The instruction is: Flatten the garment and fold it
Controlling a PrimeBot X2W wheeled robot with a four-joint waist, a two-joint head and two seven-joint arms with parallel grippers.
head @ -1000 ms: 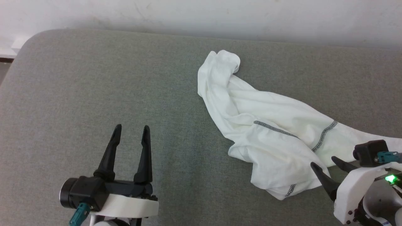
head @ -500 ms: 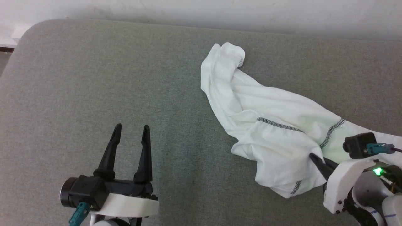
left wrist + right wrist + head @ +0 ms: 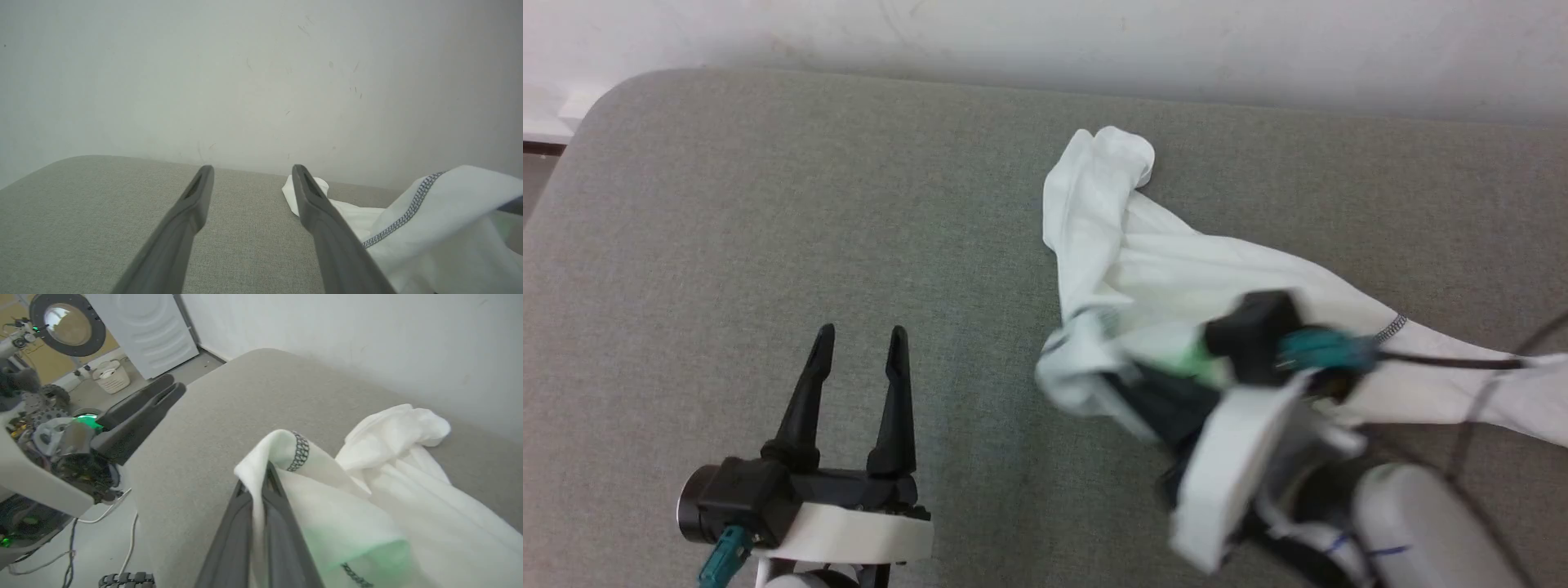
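Head view: garment [image 3: 1176, 261], a thin white shirt, lies crumpled on the right half of the grey cloth-covered table [image 3: 768, 204]. One bunched end sits near the far edge by the white wall [image 3: 1094, 41]. The rest trails toward the right edge of the picture. The right hand [image 3: 1107, 380] is over the near part of the garment and is blurred, with white cloth gathered at its dark fingertips. The left hand [image 3: 862, 331] is at the lower left over bare table, well apart from the garment, its two fingers spread and nothing between them.

Left wrist view: left hand [image 3: 252, 167] stands with fingers apart, pointing toward the wall. Bare table [image 3: 81, 204] is below it. The garment [image 3: 441, 220] is to its right, and a fold with dark grey zigzag stitching [image 3: 408, 212] stands raised above the surface. No contact between this hand and the cloth.

Right wrist view: right hand [image 3: 258, 482] is closed, fingers together and clamped on a fold of the garment [image 3: 388, 477]. White cloth is pinched between them and drapes over the tips, with a stitched seam just beyond. The remainder lies on the table toward the wall. The left hand [image 3: 173, 384] shows at the left, above the table's edge. Beyond it stand a washing machine [image 3: 143, 326] and a pale basket [image 3: 109, 375] on the floor.
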